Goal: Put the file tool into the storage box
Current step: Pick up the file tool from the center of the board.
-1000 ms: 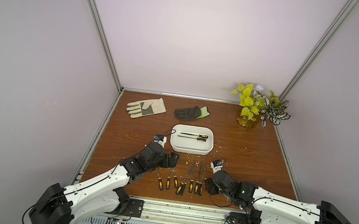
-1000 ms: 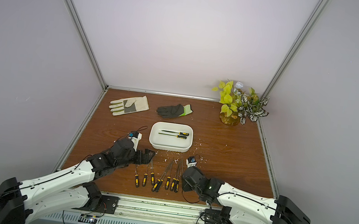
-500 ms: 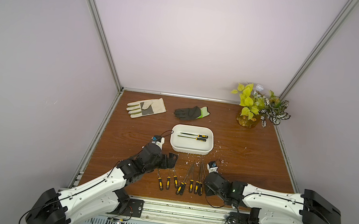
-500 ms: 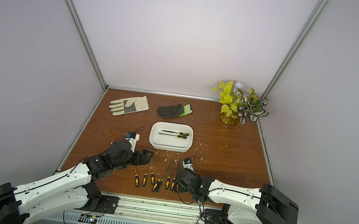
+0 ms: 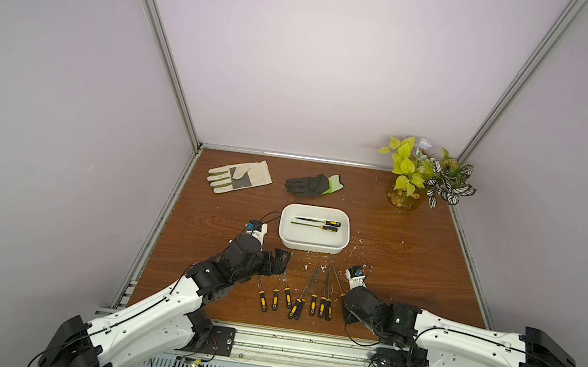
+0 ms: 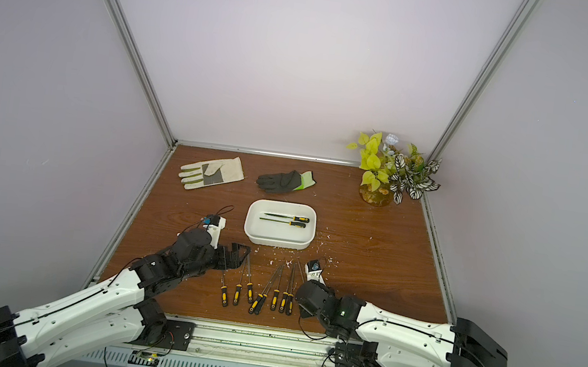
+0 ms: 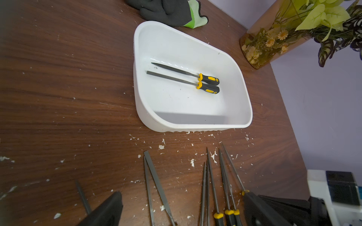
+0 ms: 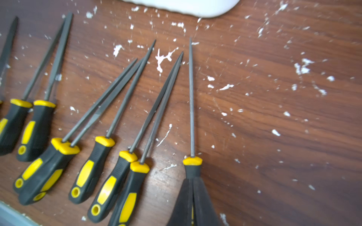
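Right gripper [image 8: 193,181]: shut tight on the black handle of the file at the right end of the row, just behind its yellow collar. The handle probably gives the pads more to bite on than the thin shaft would.
Held file [image 8: 191,97]: slim and round, its tip pointing toward the storage box. I cannot tell whether it has left the wood.
Left gripper [image 5: 280,263]: jaws wide and holding nothing, low over the counter near the left end of the row, apparently keeping out of the way.
Storage box [image 5: 341,250]: white tub just past the file tips, mid-counter. Two files [image 5: 318,221] lie side by side inside, handles to the right.
Row of files [image 5: 292,302]: handles toward the robot, tips fanned toward the box. Several touch or cross, so picking from the end likely avoids dragging the neighbours.
Counter [image 5: 410,254]: dark wood, scattered with white flecks [image 8: 163,58].
Step in hand: grasp made. Next comes a lift and a short carry to the box, keeping the long tip above the rim.
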Controlling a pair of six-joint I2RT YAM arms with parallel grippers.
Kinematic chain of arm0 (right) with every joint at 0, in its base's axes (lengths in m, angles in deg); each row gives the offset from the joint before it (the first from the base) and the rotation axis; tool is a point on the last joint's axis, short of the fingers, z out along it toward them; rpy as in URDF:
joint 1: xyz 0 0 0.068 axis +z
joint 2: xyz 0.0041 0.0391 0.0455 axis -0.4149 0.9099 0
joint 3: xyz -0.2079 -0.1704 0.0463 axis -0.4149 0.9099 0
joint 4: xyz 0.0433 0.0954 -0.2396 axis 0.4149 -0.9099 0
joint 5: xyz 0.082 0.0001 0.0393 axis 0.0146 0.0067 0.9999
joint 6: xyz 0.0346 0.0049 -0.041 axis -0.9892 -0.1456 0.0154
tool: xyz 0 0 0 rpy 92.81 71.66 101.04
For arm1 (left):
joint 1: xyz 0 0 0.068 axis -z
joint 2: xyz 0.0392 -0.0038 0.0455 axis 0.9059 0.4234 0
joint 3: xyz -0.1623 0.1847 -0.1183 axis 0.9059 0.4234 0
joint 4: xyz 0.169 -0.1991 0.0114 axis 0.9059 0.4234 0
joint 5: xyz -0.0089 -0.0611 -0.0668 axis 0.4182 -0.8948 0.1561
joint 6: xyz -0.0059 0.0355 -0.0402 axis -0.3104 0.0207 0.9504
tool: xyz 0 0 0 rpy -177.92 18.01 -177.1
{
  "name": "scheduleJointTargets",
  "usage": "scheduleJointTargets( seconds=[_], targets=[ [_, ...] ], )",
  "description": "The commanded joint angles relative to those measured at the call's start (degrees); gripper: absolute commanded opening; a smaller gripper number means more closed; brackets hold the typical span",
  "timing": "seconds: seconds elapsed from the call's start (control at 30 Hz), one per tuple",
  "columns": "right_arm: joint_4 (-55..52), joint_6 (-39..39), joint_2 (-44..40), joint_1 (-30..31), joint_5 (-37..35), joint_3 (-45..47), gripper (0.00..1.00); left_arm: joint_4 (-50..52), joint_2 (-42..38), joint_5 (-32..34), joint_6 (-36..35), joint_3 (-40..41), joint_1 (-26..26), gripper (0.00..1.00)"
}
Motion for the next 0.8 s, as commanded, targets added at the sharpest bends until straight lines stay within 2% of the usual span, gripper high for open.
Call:
scheduleJointTargets(
  seconds=[0.0, 0.07, 0.1, 0.17, 0.23, 0.5, 0.77],
  targets=[
    [-2.27, 1.35, -3.05, 0.36, -3.09, 0.25, 0.07, 2.88, -0.55, 1.44, 0.17, -2.49, 0.65, 0.97],
    [-2.12, 1.98, -4.13, 0.41, -3.25, 0.31, 0.08, 3.47, -0.8, 1.45, 0.09, -3.17, 0.68, 0.97],
    [-1.71, 2.71, -4.32, 0.35, -2.84, 0.33, 0.14, 3.85, -0.98, 1.6, 0.01, -3.45, 0.73, 0.97],
    [-1.01, 4.17, -3.72, 0.42, -1.61, 0.02, 0.32, 4.14, -1.47, 1.89, 0.16, -3.5, 0.74, 0.97],
    [-0.46, 5.23, -2.36, 0.38, -0.38, -0.39, 0.41, 3.86, -1.93, 2.07, 0.51, -3.14, 0.7, 0.97],
    [2.89, 6.8, 7.02, 0.4, 2.79, -1.47, 0.4, 4.23, -2.49, 1.81, 0.81, -1.82, 0.75, 0.97],
    [3.68, 6.78, 12.79, 0.84, 1.91, -1.53, 0.33, 3.28, -2.46, 1.49, 1.12, -0.94, 0.74, 0.98]
  ],
)
